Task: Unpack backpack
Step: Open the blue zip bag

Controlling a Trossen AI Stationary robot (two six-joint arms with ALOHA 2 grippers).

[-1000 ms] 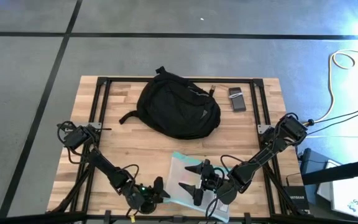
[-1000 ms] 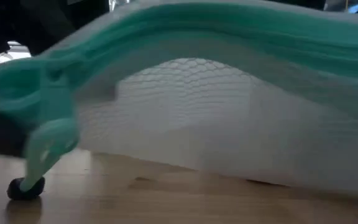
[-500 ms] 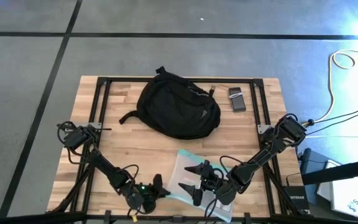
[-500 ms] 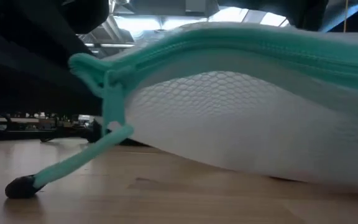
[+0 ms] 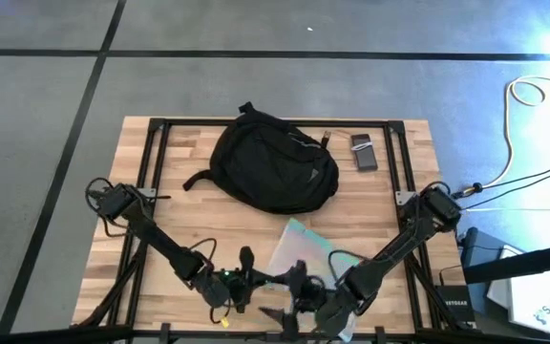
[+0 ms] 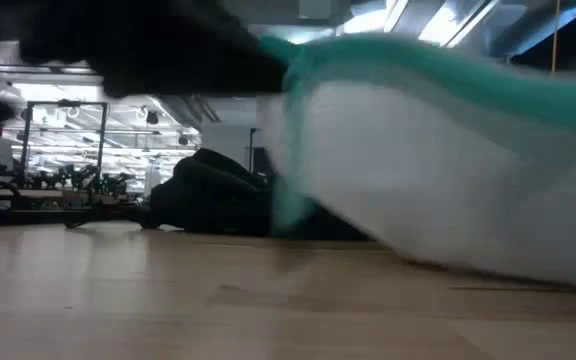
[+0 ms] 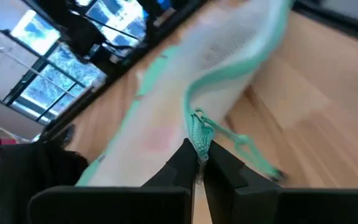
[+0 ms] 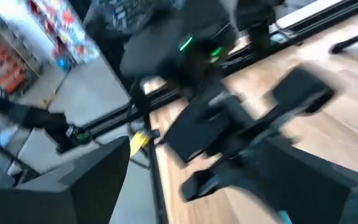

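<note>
The black backpack [image 5: 275,170] lies on the far middle of the table, and shows in the low view as a dark mound [image 6: 208,192]. Nearer, a translucent pouch with a teal zip edge [image 5: 306,250] lies right of centre. It fills the right of the low view [image 6: 438,180]. My left gripper [image 5: 261,278] is at the pouch's left side, shut on its zip pull [image 7: 199,163]. My right gripper [image 5: 280,304] stands open at the near edge, beside the pouch's near end, with nothing seen between its fingers. My left gripper pinches the pouch's teal zip pull [image 7: 199,138] between its two fingertips. The fingers come nearly level from the table's left. The pouch's zip end is raised off the wood [image 6: 298,150], while its right part stays low toward the table.
A small dark flat device [image 5: 364,153] lies right of the backpack at the far edge. Black frame rails [image 5: 151,162] run along the table's left and right sides. Bare wood [image 5: 208,225] lies between the backpack and my arms.
My left gripper has shut on the zip pull, rolled, and moved up and toward the table's right. The pouch's zip end has lifted, its dangling cord has left the wood, and the pouch has shifted toward the far right. My right gripper has risen and drawn toward the near edge.
</note>
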